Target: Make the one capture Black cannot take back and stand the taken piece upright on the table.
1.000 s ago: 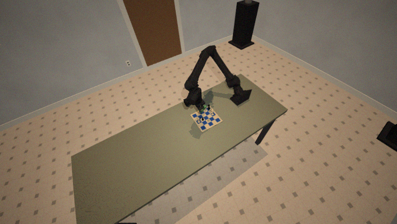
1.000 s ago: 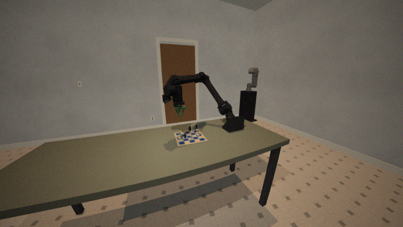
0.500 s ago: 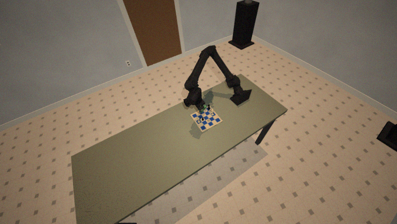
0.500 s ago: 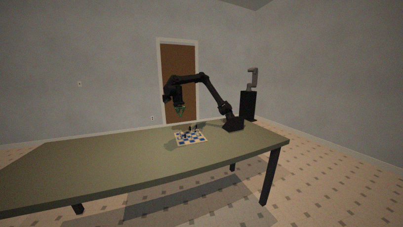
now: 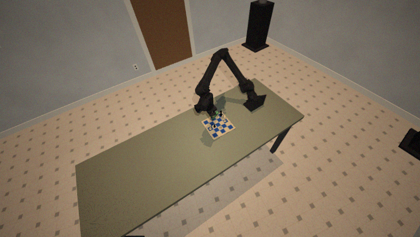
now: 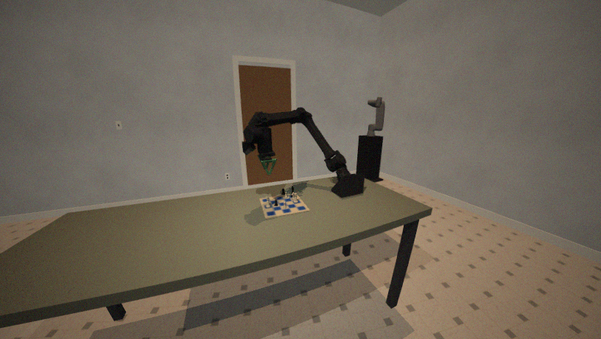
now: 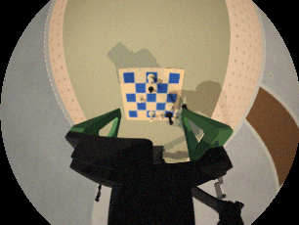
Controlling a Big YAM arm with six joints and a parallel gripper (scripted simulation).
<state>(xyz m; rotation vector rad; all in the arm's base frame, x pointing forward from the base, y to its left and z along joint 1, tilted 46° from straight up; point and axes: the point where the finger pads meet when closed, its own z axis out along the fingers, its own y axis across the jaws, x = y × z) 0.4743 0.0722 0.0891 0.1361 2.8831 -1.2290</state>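
A big black robot arm (image 6: 317,136) bends over a long green table (image 6: 177,248) in the middle of the frame. Its foot sits on the table, right of the middle. The open gripper (image 6: 268,166) has green fingers and hangs above a blue and cream board (image 6: 278,214). Small dark and light pieces stand on the board. Behind the arm is a brown door (image 6: 265,92). On the right, a small gray arm (image 6: 380,116) stands on a tall black box (image 6: 369,156).
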